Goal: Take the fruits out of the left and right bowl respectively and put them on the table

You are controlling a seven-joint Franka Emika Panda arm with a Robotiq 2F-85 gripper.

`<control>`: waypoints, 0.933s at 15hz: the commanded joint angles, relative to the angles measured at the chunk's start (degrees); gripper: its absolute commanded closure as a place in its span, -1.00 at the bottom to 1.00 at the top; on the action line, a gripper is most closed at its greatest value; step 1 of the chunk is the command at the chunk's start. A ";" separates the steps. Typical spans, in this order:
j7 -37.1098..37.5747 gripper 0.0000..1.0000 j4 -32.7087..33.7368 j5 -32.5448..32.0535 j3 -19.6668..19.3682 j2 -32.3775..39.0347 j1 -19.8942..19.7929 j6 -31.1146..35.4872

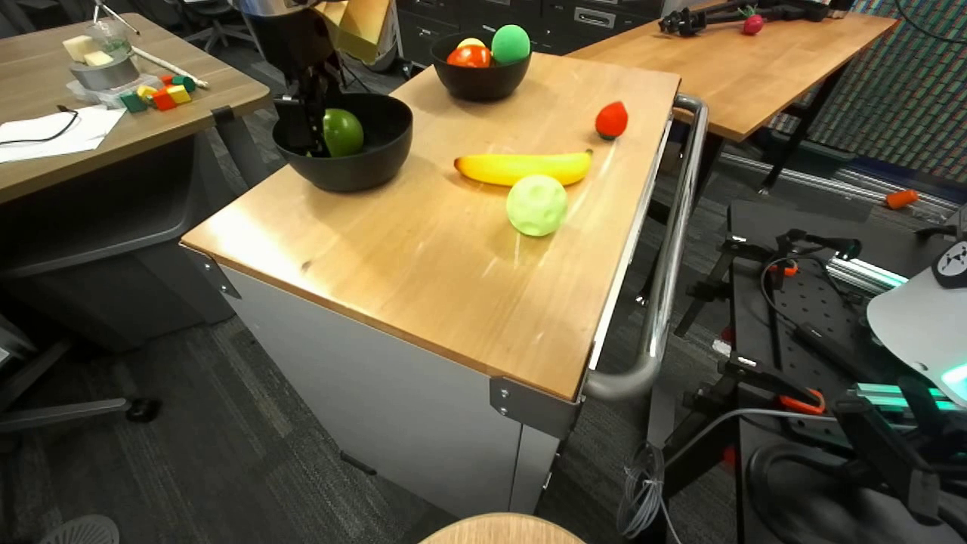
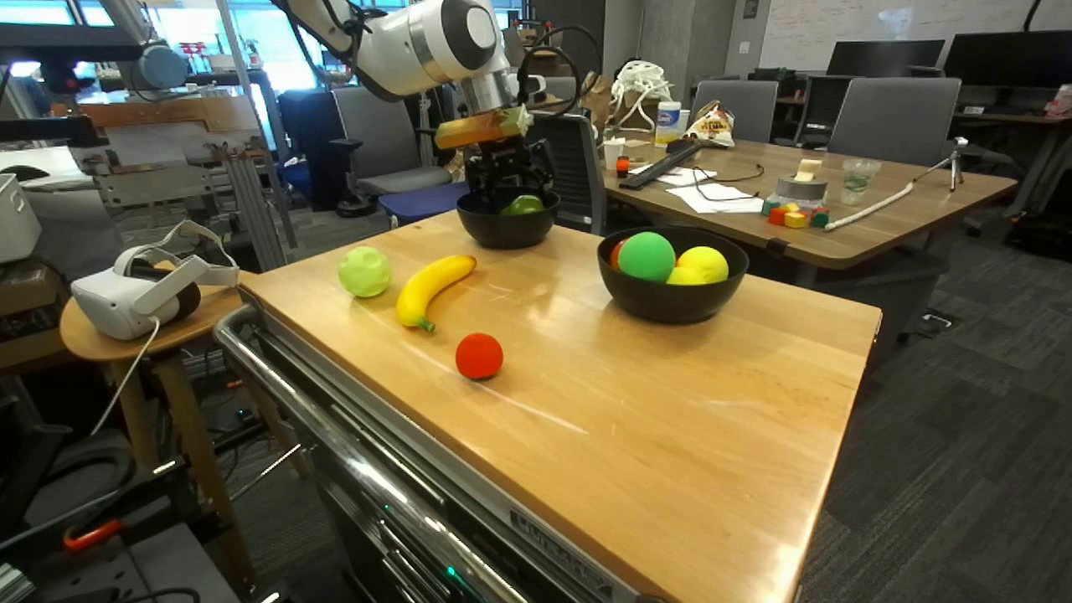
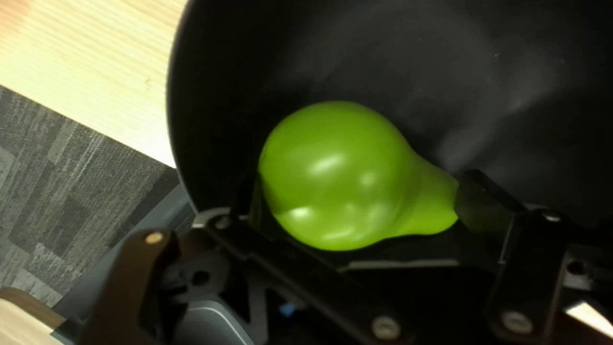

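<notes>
Wrist view alone: narrow neck (image 3: 431,203) of green pear (image 3: 340,177) in bowl (image 3: 383,57), fingers (image 3: 493,201) apart at both ends.

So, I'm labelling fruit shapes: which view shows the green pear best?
The wrist view: looking down on the green pear, it shows its round body and narrowing neck. In both exterior views, its black bowl hides the lower part; a rounded green portion shows, no clear neck.
</notes>
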 commanded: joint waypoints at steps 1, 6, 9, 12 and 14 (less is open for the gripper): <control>-2.76 -1.00 2.74 2.65 -0.73 1.84 0.92 -3.43; -3.46 -0.16 1.89 3.10 -0.92 2.57 1.23 -5.76; -3.12 0.13 1.19 3.03 -0.98 1.62 1.32 -5.52; -3.02 0.14 -0.07 3.04 -0.92 -0.12 1.24 -5.46; -3.24 0.14 -1.80 2.39 -0.98 -3.26 1.77 -7.11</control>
